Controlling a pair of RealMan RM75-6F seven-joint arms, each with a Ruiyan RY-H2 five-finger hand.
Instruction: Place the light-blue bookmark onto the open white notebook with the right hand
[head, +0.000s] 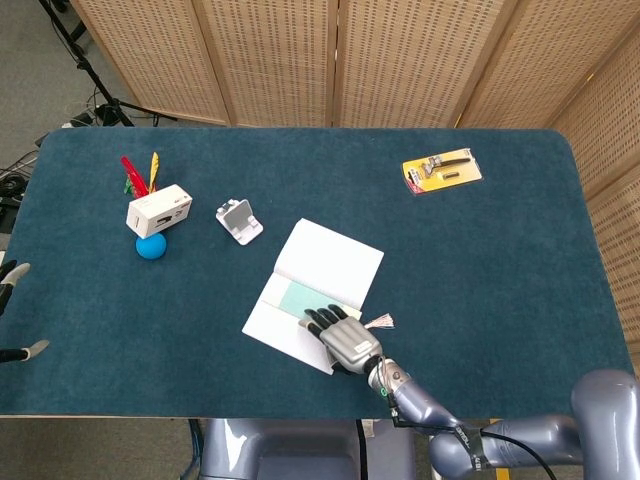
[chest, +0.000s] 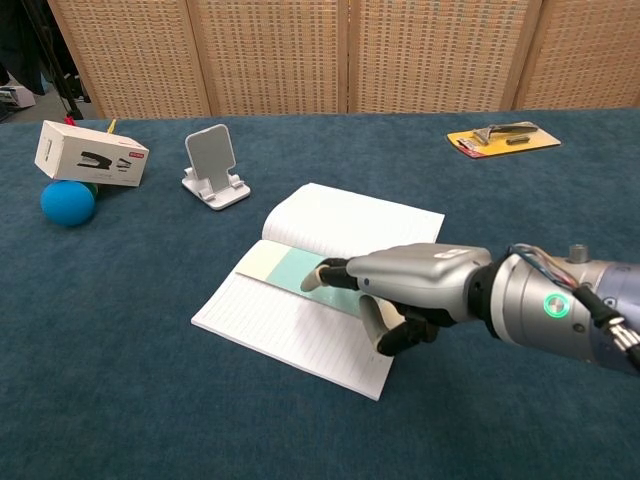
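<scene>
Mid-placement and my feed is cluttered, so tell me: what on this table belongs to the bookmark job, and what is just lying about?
Job:
light-blue bookmark, lying on the notebook
open white notebook
right hand, fingers over the bookmark

Lying about:
white stapler box
blue ball
white phone stand
yellow blister card with a tool
red and yellow feathers
</scene>
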